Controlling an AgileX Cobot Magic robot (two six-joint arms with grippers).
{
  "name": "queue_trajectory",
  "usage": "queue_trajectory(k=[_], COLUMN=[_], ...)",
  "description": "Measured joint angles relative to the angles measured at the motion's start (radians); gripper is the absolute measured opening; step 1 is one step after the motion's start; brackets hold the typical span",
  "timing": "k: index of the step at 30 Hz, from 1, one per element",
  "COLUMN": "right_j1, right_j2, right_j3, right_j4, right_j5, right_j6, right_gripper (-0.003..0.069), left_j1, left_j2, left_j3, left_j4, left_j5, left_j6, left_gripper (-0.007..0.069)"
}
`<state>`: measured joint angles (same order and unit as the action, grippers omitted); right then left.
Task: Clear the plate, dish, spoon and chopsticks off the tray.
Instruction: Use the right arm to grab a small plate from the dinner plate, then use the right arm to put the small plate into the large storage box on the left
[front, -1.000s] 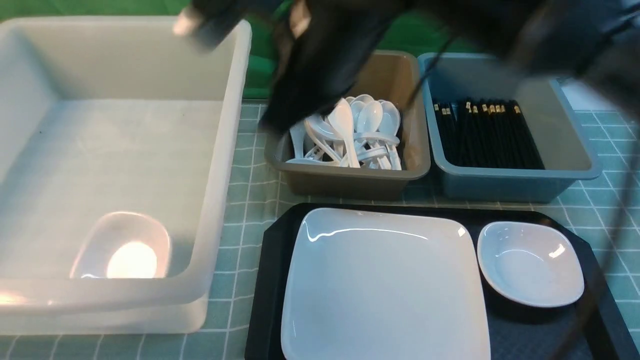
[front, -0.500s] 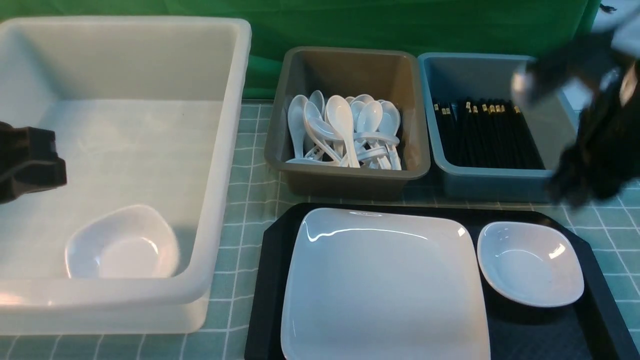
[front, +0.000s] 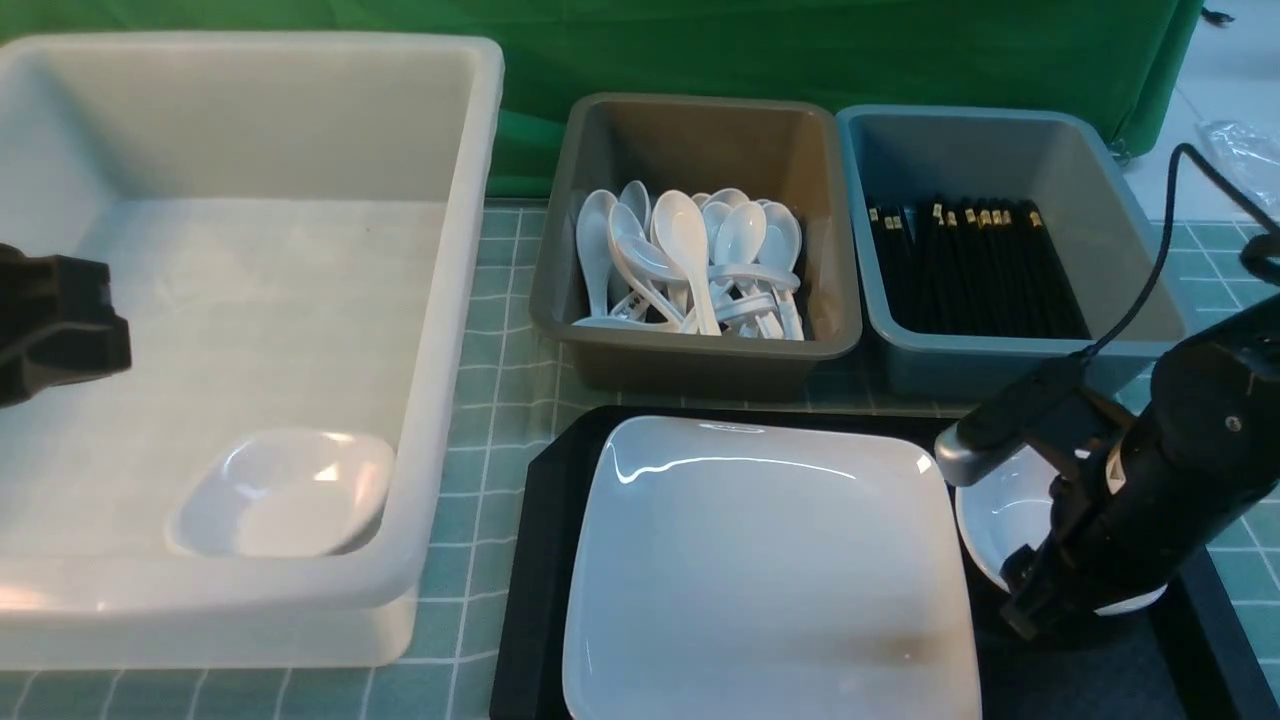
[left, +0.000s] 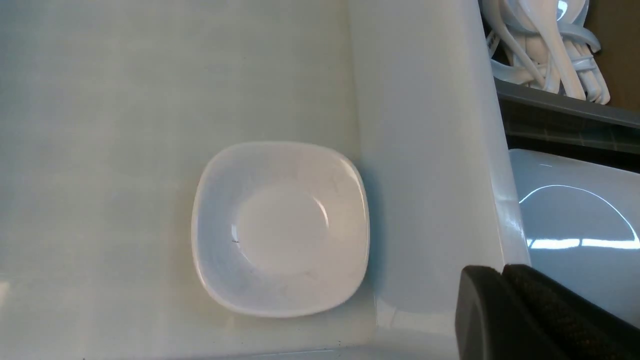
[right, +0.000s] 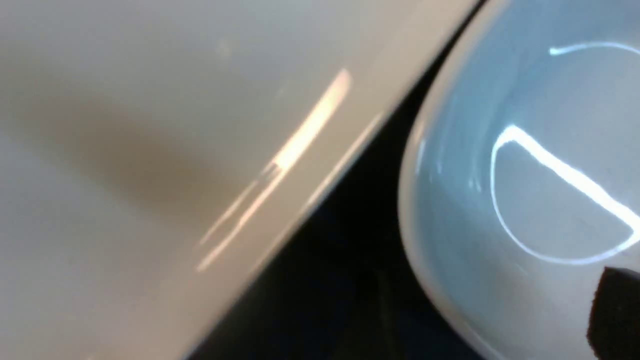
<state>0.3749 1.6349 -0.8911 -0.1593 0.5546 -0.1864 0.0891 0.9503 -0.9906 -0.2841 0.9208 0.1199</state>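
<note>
Although only the plate (front: 760, 570) and one dish (front: 990, 515) sit on the tray (front: 545, 520), neither is cleared; left fingers (left: 525, 310) are together, right fingers are wide apart.

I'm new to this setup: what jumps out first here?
The large white plate fills most of the black tray at front centre. Beside it, the right gripper hangs low over the small dish at the tray's right end. On the left, a big white tub holds a second dish in its near corner.

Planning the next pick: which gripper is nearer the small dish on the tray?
Right: the right gripper hangs over the dish; the left gripper, above the white tub.
</note>
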Motion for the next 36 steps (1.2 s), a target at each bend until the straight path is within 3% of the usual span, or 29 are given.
queue_trajectory(k=[4, 9, 17, 22, 27, 30, 36], right_j1=[0.000, 0.012, 0.050, 0.125, 0.284, 0.371, 0.515], right_j2=[0.062, 0.054, -0.106, -0.215, -0.134, -0.046, 0.121], right_j3=[0.000, -0.010, -0.105, -0.326, -0.580, -0.676, -0.793], right_j4=[-0.017, -0.029, -0.029, 0.041, 0.307, 0.403, 0.441], right_j5=[-0.019, -0.059, 0.123, 0.138, 0.001, -0.063, -0.176], right_j6=[-0.006, -0.019, 0.021, 0.027, -0.192, -0.267, -0.355], right_gripper=[0.0508, 0.0209, 0.0066, 0.0061, 0.0061, 0.0061, 0.0061], left_j1=[0.000, 0.000, 0.000, 0.000, 0.003, 0.016, 0.040], left_j2=[0.000, 0.000, 0.000, 0.000, -0.003, -0.008, -0.022], left_j3=[0.000, 0.000, 0.000, 0.000, 0.000, 0.000, 0.000], left_j4=[0.001, 0.001, -0.002, -0.003, 0.029, 0.059, 0.110], left_j5=[0.000, 0.006, 0.007, -0.003, -0.049, -0.056, -0.058], left_j6=[0.000, 0.000, -0.001, -0.024, -0.142, -0.185, -0.236], left_gripper=[0.0012, 0.0012, 0.0012, 0.0012, 0.0012, 0.0012, 0.0012])
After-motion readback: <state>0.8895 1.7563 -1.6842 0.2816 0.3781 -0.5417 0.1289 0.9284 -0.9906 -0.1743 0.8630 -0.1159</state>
